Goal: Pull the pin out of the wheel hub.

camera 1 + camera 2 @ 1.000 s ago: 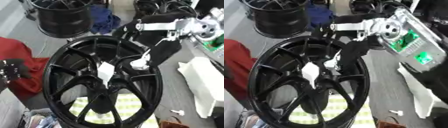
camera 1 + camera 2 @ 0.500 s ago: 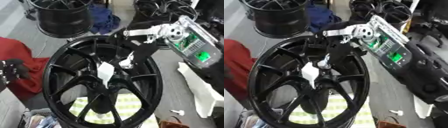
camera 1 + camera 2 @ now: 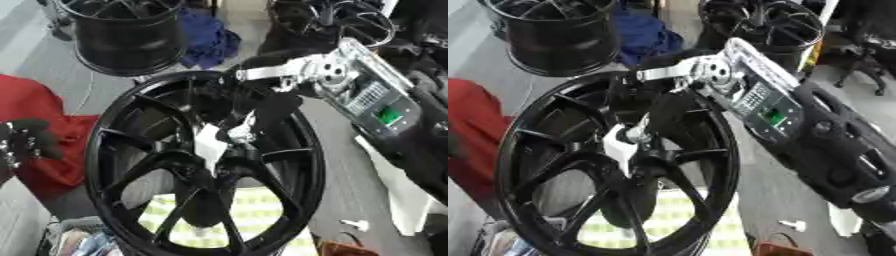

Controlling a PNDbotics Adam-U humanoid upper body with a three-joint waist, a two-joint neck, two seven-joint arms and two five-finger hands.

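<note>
While the large black wheel hub [image 3: 206, 165] lies flat at the centre of the scene, spokes up, a white pin [image 3: 210, 146] is seen standing at its middle, right at the centre bore.

Right hand [image 3: 248, 126]: reached in from the far right over the rim; black fingers are brought down to the hub centre, with a pale tip at the pin's right side. Whether the fingers are closed on the pin cannot be told, and the spread of the hand cannot be told either. The forearm [image 3: 754, 100] is seen with silver joint plates and a panel with a green light.

Left hand [image 3: 24, 142]: shown at the left edge, dark, idle, well apart from the hub; its finger state cannot be told.

Red cloth [image 3: 35, 120]: laid at the left, beside and partly under the hub's rim.

Yellow-and-white checked cloth [image 3: 254, 210]: visible through the near spokes, beneath the hub.

Second black wheel [image 3: 127, 35]: stood at the far left. Blue cloth [image 3: 206, 40]: heaped just right of it. Further dark wheels [image 3: 767, 22]: placed at the far right.

Small white object [image 3: 354, 225]: laid on the grey floor at the near right.
</note>
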